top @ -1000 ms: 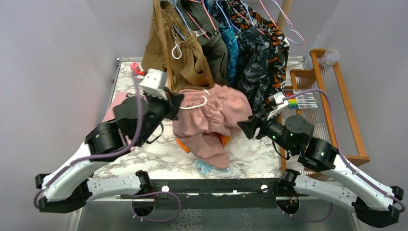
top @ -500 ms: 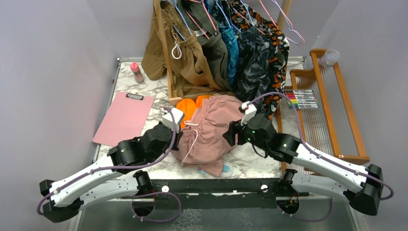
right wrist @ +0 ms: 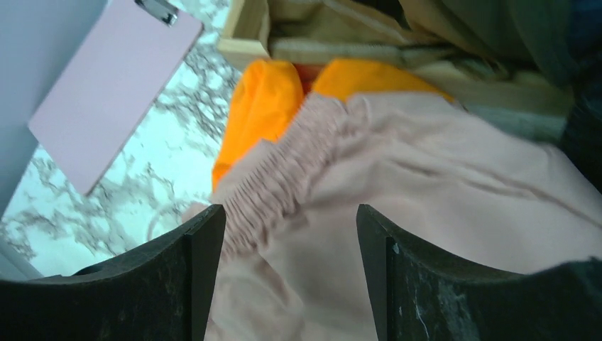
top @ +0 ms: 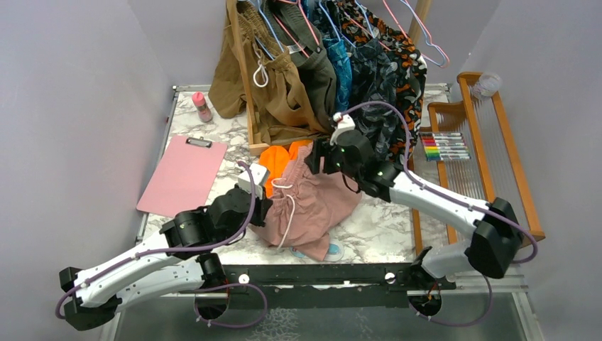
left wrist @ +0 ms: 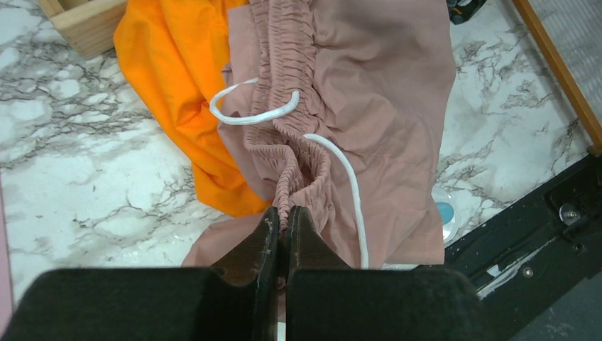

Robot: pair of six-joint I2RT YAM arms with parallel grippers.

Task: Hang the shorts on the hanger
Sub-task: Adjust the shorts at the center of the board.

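Step in hand: gathering the shorts (top: 312, 202) by the waistband, ahead of any threading onto the hanger (top: 267, 34).
Shorts: heaped on the worktop (top: 369, 227) at centre frame in the top view, waistband running up toward the rack, white drawstring (left wrist: 341, 177) looped loose across the front, one edge lying over the orange shorts (left wrist: 167, 85).
Left gripper (left wrist: 282, 220): jaws pinched shut on a fold of the gathered waistband, at the lower left of the pink heap.
Right gripper (right wrist: 291, 234): jaws spread wide with nothing between them, hovering over the far end of the waistband near the orange cloth (touching the fabric or just above it, cannot tell).
Hanger: light blue wire up among the hung clothes, top centre of the top view, well apart from the shorts; no arm near it.
Progress: early by this reading, with one end of the waistband held and the other free.
Next move calls for: closing the right jaws on the waistband alone, clear of the orange cloth beneath, then lifting both ends level so the band opens out.
Risk: drawstring dangling and catching on the wire, or orange fabric coming up with the pink.
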